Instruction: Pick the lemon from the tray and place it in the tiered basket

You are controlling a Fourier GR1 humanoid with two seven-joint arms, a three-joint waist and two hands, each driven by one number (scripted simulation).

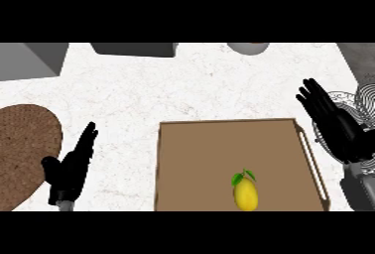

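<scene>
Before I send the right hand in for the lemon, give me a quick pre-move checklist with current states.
1. Lemon lies on the tray, unobstructed: ok.
2. Right hand open, holding nothing: ok.
3. Left hand open, at the tray's left, off the tray: ok.
4. Path from right hand to lemon: must cross the tray's right handle; nothing else between: ok.
5. Tiered basket in view: only wirework shows behind the right hand at the right edge; its tiers and contents: cannot tell.
</scene>
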